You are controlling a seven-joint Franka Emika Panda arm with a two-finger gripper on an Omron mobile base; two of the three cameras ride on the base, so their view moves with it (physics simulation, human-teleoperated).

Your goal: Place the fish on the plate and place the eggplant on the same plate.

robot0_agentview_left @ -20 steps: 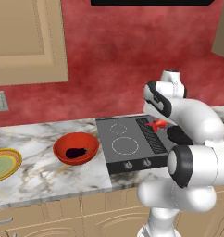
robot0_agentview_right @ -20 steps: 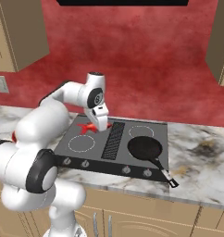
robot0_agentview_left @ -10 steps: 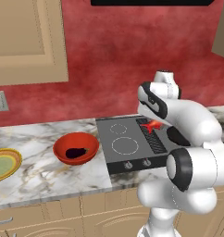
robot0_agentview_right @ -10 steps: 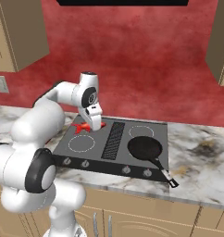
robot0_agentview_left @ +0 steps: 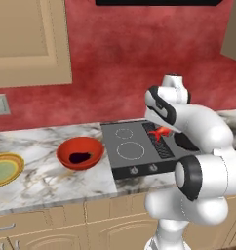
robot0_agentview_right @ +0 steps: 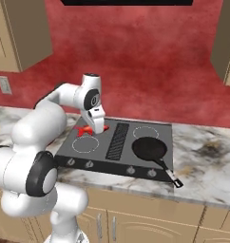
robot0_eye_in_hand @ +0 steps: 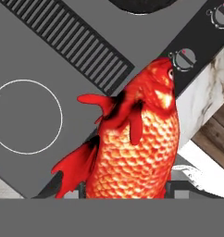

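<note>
We see the gripper (robot0_agentview_right: 94, 128) clamped on the fish (robot0_eye_in_hand: 134, 141), lifted above the cooktop (robot0_agentview_left: 134, 155). In the hand view its long axis runs from 7 to 1 o'clock, head toward a knob (robot0_eye_in_hand: 184, 59). The eggplant (robot0_agentview_left: 79, 157) lies in the red bowl (robot0_agentview_left: 66, 149); the plate (robot0_agentview_left: 4, 169) sits at 9 o'clock of it. A black pan (robot0_agentview_right: 148, 149) rests on the cooktop. We can read no writing.

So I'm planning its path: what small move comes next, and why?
Probably carry the fish left, toward the plate. The gripper holds it above the stove, and the plate sits at the counter's far left, past the bowl.
</note>
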